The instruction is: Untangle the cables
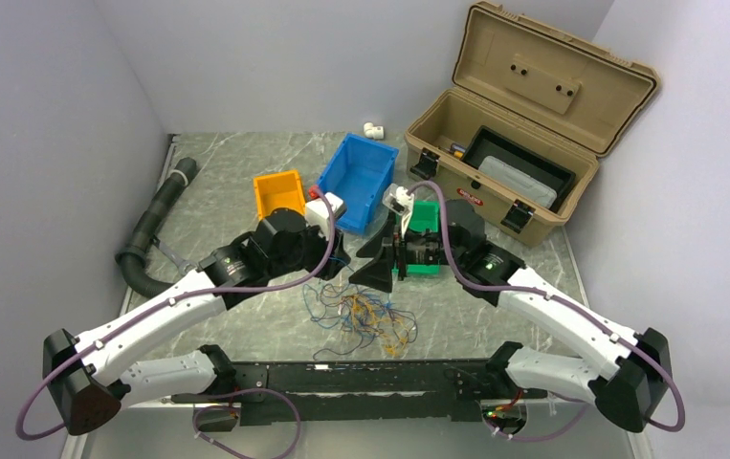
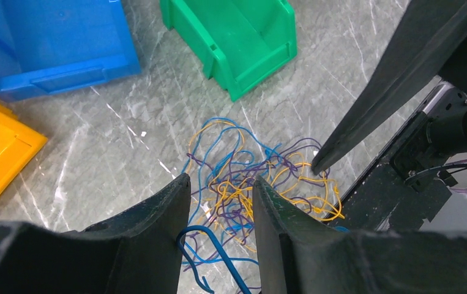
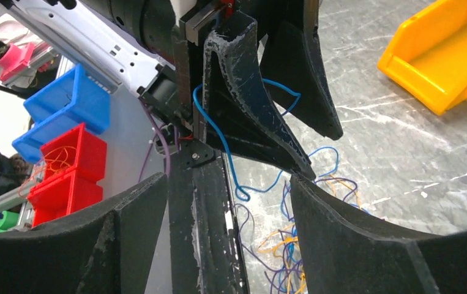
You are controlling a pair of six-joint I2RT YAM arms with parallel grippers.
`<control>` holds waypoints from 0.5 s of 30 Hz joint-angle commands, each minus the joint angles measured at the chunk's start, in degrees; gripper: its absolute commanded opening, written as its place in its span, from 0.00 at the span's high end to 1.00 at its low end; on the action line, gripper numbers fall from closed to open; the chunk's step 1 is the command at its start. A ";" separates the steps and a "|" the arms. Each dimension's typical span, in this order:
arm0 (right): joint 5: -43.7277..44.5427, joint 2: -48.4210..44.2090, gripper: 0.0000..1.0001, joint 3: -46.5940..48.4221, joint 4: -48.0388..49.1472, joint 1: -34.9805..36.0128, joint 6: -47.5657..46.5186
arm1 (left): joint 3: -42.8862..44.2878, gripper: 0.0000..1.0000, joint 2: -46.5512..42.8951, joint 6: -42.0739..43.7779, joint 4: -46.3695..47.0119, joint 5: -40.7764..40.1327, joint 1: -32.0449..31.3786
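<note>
Cables tangled on table; blue cable draped across open left pincer

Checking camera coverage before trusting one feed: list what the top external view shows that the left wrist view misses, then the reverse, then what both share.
Only the top external view: the tan toolbox with its lid up, and the black hose. Only the left wrist view: a blue cable looping between the parted fingers of the left tool. Both: the cable tangle, green bin, blue bin and orange bin.
</note>
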 commanded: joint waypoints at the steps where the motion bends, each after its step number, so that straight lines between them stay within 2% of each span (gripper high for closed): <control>1: 1.63 2.39 0.26 0.53 5.63 2.22 0.02 | 2.70 0.54 0.35 0.62 2.17 1.99 0.16; 7: 4.80 5.36 0.43 1.26 7.55 4.46 -0.28 | 2.89 0.54 0.10 0.19 2.26 2.96 0.17; 12: 8.10 3.99 0.97 2.67 6.73 5.04 0.03 | 1.49 0.51 0.29 -1.02 3.45 -0.47 0.24; 15: 17.35 0.35 1.00 4.99 1.90 5.00 0.17 | -0.14 0.50 0.80 -3.26 3.65 -3.25 0.87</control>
